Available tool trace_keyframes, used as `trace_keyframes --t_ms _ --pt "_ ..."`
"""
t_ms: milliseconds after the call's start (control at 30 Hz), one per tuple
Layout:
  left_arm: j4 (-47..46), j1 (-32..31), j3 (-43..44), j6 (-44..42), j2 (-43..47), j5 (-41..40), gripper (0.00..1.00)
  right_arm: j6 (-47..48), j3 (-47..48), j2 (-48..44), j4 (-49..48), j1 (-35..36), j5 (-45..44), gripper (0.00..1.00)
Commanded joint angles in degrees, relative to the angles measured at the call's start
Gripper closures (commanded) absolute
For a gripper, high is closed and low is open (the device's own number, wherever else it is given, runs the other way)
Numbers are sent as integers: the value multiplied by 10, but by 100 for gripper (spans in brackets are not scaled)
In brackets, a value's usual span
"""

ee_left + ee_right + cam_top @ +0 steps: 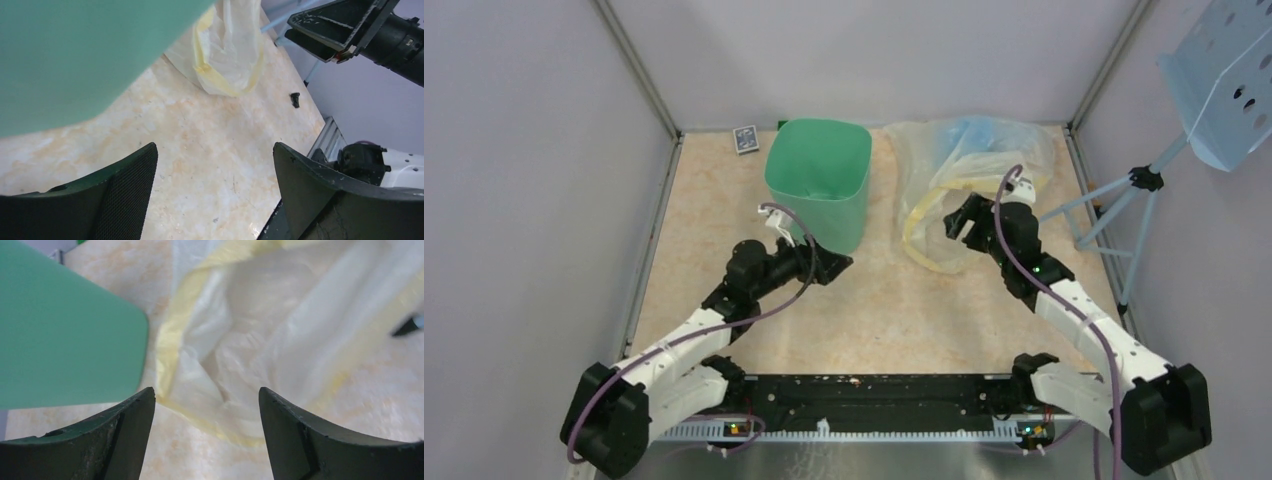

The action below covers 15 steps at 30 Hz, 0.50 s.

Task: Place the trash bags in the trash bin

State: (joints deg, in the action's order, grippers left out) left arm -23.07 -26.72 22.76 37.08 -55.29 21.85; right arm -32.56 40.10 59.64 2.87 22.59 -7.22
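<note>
Gaping wide and empty, left gripper [829, 263] by bin [817, 180] base | right gripper [957, 222] wide, empty, over clear bag [929, 235] mouth | blue bag [977, 131] showing through clear bag, right of bin

Layout of the worktop [884, 310]. The trash bin [818, 180] stands at the far centre. A small box [745, 139] lies behind it to the left, at the far edge. A large bag [939, 215] lies just right of the bin. The trash bags [976, 130] sit at that bag's far end; whether inside it cannot be told. The left pincer [832, 263] is before the bin's near wall. The right pincer [952, 222] is at the large bag's near part. A tripod [1146, 182] stands beyond the worktop's right edge.
</note>
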Motion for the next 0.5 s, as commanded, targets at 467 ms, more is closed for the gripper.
trace_keyframes --t_ms 467 --pt "101 -301 212 -121 -205 -327 13 -91 -91 26 39 -119 -5 32"
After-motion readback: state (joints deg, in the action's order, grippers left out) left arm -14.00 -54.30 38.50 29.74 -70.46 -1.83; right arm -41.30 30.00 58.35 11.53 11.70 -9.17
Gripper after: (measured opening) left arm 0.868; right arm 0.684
